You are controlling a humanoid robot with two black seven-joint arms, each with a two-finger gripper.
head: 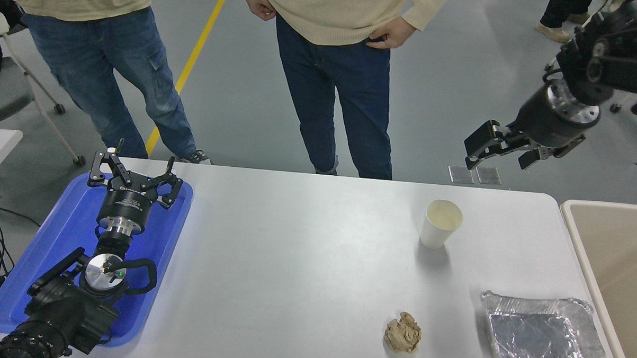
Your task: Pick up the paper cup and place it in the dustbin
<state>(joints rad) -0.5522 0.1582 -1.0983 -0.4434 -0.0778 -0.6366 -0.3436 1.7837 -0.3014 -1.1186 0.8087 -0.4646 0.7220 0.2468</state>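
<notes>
The paper cup (441,223) stands upright on the white counter (305,253), toward its far right part, mouth up and cream inside showing, with nothing touching it. Beyond the cup and to its right, past the counter's far edge, the right end effector (499,153) hangs in the air with its fingers spread apart and nothing between them, well apart from the cup. To the cup's right, off the counter's right end, is the beige dustbin (576,230). Nearer the camera than the cup lie a crumpled brown paper ball (403,333) and, to the ball's right, a crinkled foil tray (541,332). Far to the cup's left, the left end effector (134,170) rests over a blue tray (29,264), fingers spread and holding nothing. Two people (338,68) stand beyond the counter's far edge.
</notes>
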